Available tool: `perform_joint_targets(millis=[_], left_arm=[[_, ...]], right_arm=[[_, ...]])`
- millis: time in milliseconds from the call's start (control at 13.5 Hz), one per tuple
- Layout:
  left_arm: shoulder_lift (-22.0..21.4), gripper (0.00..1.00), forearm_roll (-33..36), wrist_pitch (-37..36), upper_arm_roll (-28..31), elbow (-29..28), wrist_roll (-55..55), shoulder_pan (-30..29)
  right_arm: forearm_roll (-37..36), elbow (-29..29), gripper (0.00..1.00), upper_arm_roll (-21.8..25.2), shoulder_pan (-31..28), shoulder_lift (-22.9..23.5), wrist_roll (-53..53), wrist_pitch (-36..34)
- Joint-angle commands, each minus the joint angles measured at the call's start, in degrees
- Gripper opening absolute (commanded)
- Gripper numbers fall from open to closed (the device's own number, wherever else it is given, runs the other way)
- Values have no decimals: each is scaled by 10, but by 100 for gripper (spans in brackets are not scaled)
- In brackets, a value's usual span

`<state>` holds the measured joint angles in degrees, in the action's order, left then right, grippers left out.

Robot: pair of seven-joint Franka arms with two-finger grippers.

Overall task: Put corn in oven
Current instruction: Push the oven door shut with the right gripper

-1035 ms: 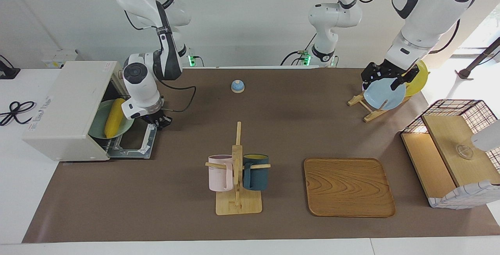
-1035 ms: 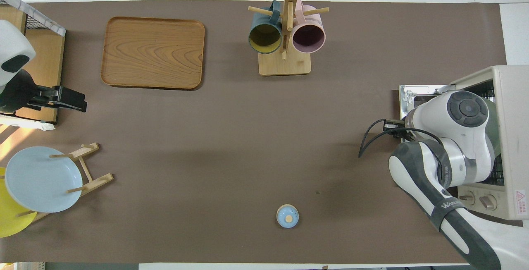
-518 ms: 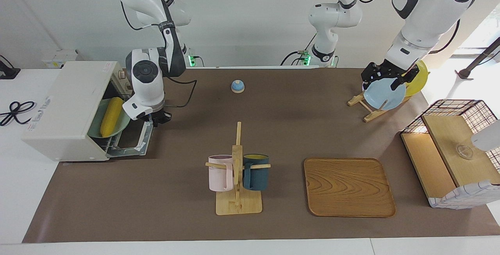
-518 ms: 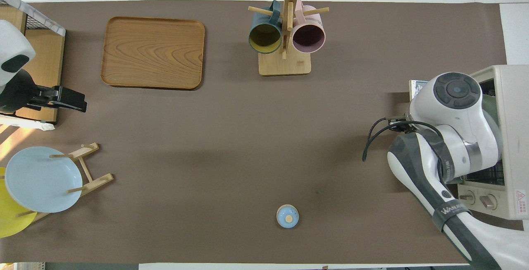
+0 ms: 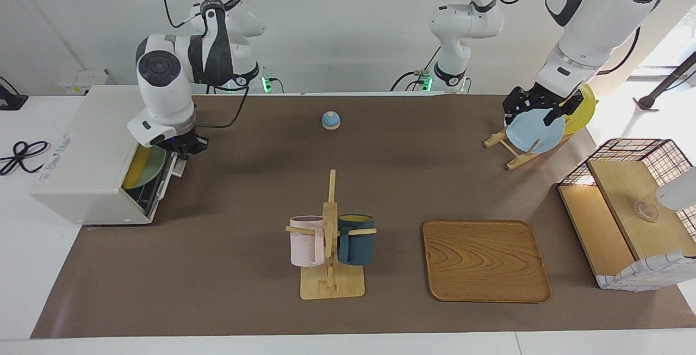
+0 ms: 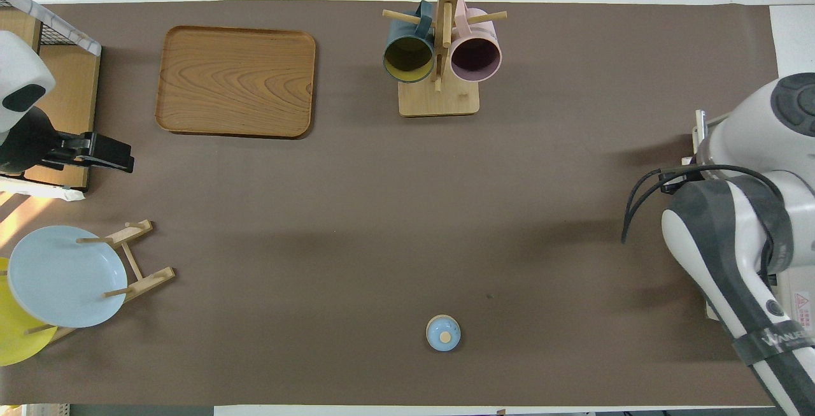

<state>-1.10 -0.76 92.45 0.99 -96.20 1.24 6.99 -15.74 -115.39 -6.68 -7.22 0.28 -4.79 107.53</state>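
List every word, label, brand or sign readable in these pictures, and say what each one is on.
"WANUE": partly readable lettering on the right arm's dark band; further letters are cut off.
Red warning triangle on a white sticker on the oven; its print is too small to read.
Grey lettering on the oven's top: too blurred to read.
Small label at the oven's top corner: unreadable.
Nothing else carries text.
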Motion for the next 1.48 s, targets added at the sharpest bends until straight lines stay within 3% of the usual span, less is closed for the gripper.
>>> perform_joint_targets(millis=[0,518,813,961,1035,1183,1257,1331,1405], left_arm=[[-9,100,9,6,-1,-8,3,-3],[-9,100,8,6,-1,-8,3,-3],[-9,100,9,6,-1,-8,3,-3],[-9,100,8,6,-1,-8,3,-3],[-9,100,9,6,-1,-8,3,-3],[-9,100,8,7,-1,-8,3,-3],[-9,100,9,6,-1,-8,3,-3],[-9,100,8,6,-1,-8,3,-3],[-9,100,9,6,-1,-8,3,-3]], right_arm=[[-7,25,0,8,-39,15,59,6],[11,26,0,8,-42,-29,101,-44],[40,91,0,5,-34,-34,117,-121],[95,120,0,4,-24,-32,116,-137],[121,133,11,3,-19,-28,115,-141],[150,148,20,3,10,-23,107,-148],[151,148,41,3,20,-23,101,-151],[152,147,74,2,22,-23,98,-150],[152,146,100,2,23,-23,97,-146]])
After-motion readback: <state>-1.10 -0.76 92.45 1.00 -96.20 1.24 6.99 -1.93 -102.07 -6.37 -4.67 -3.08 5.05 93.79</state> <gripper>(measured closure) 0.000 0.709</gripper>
